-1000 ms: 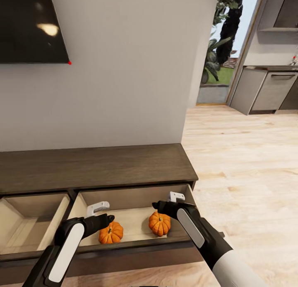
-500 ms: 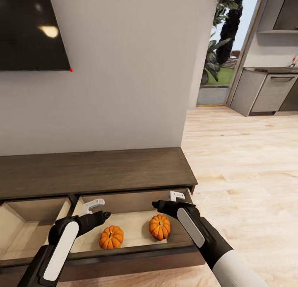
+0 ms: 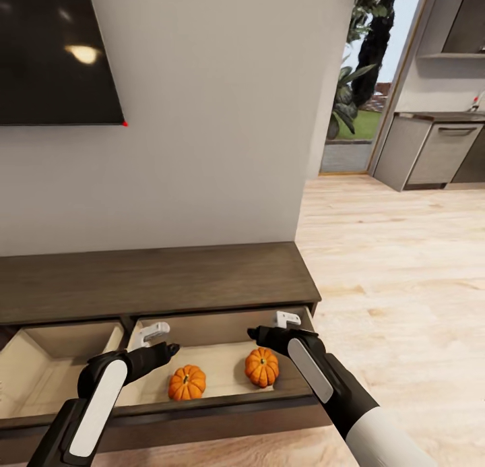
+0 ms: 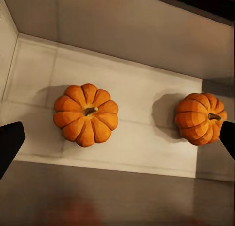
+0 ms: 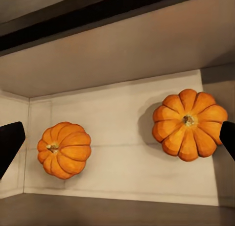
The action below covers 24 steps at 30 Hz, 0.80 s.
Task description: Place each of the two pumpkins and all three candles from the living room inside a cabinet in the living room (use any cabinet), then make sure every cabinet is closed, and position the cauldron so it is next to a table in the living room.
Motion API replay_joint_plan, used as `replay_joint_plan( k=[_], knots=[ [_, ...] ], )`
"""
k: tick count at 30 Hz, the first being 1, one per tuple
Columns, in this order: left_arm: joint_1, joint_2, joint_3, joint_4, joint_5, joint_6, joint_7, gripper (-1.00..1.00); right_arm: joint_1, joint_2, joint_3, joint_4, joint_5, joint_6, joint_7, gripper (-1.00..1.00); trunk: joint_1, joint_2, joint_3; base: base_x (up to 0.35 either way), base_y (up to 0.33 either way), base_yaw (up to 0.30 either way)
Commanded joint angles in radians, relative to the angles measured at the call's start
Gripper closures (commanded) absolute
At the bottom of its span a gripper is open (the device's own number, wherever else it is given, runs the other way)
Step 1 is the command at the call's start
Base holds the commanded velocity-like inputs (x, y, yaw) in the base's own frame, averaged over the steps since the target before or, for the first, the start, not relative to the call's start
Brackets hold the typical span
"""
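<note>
Long, low dark-brown cabinet (image 3: 155, 278) against the wall, both pale-lined drawers pulled out. In the right drawer (image 3: 215, 366), two small ribbed orange pumpkins with brown stems: left pumpkin (image 3: 187, 383), right pumpkin (image 3: 261, 366), apart. Above them, left gripper (image 3: 158, 339) and right gripper (image 3: 269, 325), fingers spread wide, empty.

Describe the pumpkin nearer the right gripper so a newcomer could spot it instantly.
Under the wall TV runs a long, low dark-brown cabinet with two drawers pulled open. The right-hand drawer holds two small orange pumpkins on its pale floor. The wanted pumpkin sits toward the drawer's right end, just below the right gripper.
</note>
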Motion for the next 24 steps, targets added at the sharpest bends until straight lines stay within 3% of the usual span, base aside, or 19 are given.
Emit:
replay_joint_plan(
  k=[1, 13, 24],
  knots=[
    [-0.001, 0.001, -0.002, -0.001, 0.01, 0.002, 0.01, -1.0, -0.001, 0.0, 0.002, -0.001, -0.01, 0.001, -0.01, -1.0, -0.004, 0.007, 0.002, -0.041, 0.002, 0.0],
    [-0.001, 0.001, -0.002, -0.001, 0.01, 0.002, 0.01, -1.0, -0.001, 0.0, 0.002, -0.003, -0.01, 0.002, -0.01, -1.0, -0.05, 0.091, 0.04, -0.156, 0.029, 0.0],
    [-0.001, 0.001, -0.003, -0.001, 0.01, 0.002, 0.01, -1.0, -0.002, 0.0, 0.002, -0.003, -0.01, 0.002, -0.01, -1.0, -0.092, 0.168, 0.074, -0.313, 0.0, 0.0]
  ],
)
